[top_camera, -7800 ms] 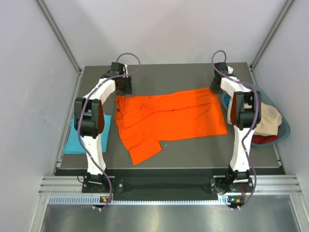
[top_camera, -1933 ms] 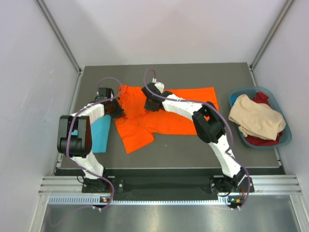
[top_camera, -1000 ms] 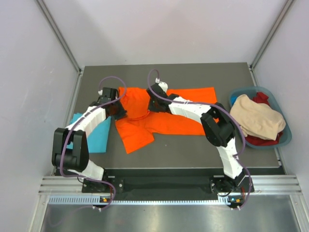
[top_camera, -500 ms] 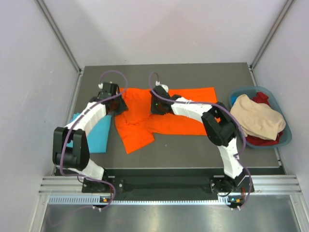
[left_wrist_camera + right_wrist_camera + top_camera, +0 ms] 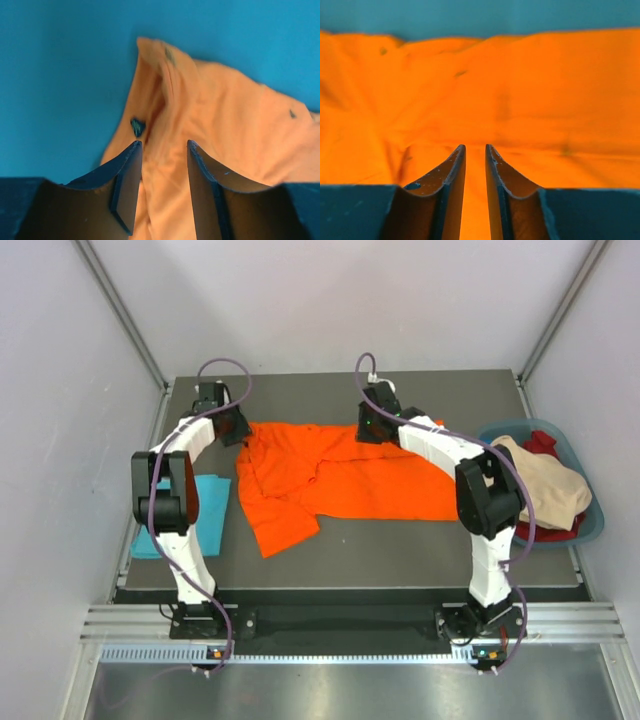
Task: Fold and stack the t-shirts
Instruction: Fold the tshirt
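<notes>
The bright orange t-shirt [image 5: 340,475] lies spread across the middle of the dark table, with one sleeve pointing to the near left. My left gripper [image 5: 232,428] is at its far left corner. In the left wrist view it [image 5: 162,142] is partly open over a bunched fold of the orange t-shirt [image 5: 200,110]. My right gripper [image 5: 372,428] is at the shirt's far edge. In the right wrist view it [image 5: 475,146] is empty above the orange t-shirt [image 5: 510,90], its jaws nearly together. The light turquoise t-shirt [image 5: 195,505] lies folded at the table's left edge.
A blue-grey basket [image 5: 592,512] at the right edge of the table holds a beige cloth [image 5: 545,485] and a red cloth [image 5: 548,530]. Grey walls with metal frame posts close in the far side and both sides of the table.
Both grippers have moved toward the far edge, the right one also to the right. The orange t-shirt lies about as widely spread as before.
</notes>
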`<state>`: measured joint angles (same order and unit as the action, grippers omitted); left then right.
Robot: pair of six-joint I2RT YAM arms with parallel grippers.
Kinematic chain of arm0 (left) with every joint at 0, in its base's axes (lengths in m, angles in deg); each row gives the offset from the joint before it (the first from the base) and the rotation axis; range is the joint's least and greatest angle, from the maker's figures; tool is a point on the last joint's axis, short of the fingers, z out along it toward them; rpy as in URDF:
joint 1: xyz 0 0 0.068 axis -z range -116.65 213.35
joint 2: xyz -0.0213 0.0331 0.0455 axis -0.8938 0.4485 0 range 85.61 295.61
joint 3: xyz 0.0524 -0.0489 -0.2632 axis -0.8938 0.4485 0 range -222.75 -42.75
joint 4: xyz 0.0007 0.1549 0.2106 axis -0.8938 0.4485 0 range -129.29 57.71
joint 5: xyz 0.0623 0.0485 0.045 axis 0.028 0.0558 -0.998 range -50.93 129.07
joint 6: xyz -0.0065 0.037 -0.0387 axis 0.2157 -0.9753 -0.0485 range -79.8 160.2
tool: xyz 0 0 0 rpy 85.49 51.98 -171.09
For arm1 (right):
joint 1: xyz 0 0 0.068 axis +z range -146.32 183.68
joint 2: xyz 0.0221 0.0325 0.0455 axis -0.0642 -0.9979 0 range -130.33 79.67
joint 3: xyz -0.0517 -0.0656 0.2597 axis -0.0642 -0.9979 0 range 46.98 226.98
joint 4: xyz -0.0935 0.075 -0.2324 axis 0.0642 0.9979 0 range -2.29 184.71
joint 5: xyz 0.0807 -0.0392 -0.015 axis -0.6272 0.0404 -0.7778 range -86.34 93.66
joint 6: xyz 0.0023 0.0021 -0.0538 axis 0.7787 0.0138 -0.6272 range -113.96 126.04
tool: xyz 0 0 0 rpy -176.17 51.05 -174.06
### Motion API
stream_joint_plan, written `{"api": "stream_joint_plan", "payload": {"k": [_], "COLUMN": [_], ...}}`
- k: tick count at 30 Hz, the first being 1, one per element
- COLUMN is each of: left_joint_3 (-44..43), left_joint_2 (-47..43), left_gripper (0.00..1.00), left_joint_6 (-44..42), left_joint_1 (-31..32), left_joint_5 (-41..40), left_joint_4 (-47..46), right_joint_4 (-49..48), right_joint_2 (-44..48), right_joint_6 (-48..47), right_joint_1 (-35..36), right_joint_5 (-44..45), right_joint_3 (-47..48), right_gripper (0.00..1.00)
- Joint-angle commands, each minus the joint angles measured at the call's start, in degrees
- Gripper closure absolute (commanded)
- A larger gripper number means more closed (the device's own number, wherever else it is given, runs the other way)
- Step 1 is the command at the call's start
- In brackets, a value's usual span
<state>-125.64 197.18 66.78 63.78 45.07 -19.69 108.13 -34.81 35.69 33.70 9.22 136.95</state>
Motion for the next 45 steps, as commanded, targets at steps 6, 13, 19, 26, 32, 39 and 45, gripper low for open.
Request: {"api": "stream_joint_plan", "payload": {"k": [6, 13, 19, 26, 32, 39, 45], "left_joint_3": [-8.33, -11.32, -14.66, -16.16, -16.00, -17.39, -18.27], "left_joint_2": [8.04, 13.14, 15.78, 17.19, 17.46, 16.83, 17.02], "left_gripper": [0.54, 0.74, 1.00, 0.98, 0.71, 0.60, 0.61], "left_joint_6": [-2.95, -2.60, -2.77, -0.05, 1.18, 2.85, 4.16], "left_joint_1": [-3.15, -3.77, -4.90, -7.02, -7.37, -7.37, -7.72], "left_joint_5": [9.89, 10.61, 6.31, 4.63, 12.18, 16.24, 16.41], "left_joint_4": [-7.81, -8.87, -5.80, -6.32, -8.25, -8.52, -8.86], "right_joint_4": [3.22, 4.97, 9.80, 15.52, 16.14, 12.98, 12.27], "right_joint_2": [-5.67, -10.85, -17.18, -22.98, -23.87, -22.64, -22.54], "right_joint_6": [-6.27, -7.76, -8.47, -6.63, -6.00, -6.71, -6.88], "right_joint_1": [-8.13, -13.67, -17.53, -20.35, -20.97, -20.97, -20.97], "right_joint_5": [2.08, 2.79, 6.39, 7.44, 7.97, 6.66, 5.51], "right_joint_3": [8.28, 11.18, 17.50, 23.92, 25.86, 24.20, 23.58], "right_gripper": [0.79, 0.80, 0.82, 0.86, 0.87, 0.87, 0.87]}}
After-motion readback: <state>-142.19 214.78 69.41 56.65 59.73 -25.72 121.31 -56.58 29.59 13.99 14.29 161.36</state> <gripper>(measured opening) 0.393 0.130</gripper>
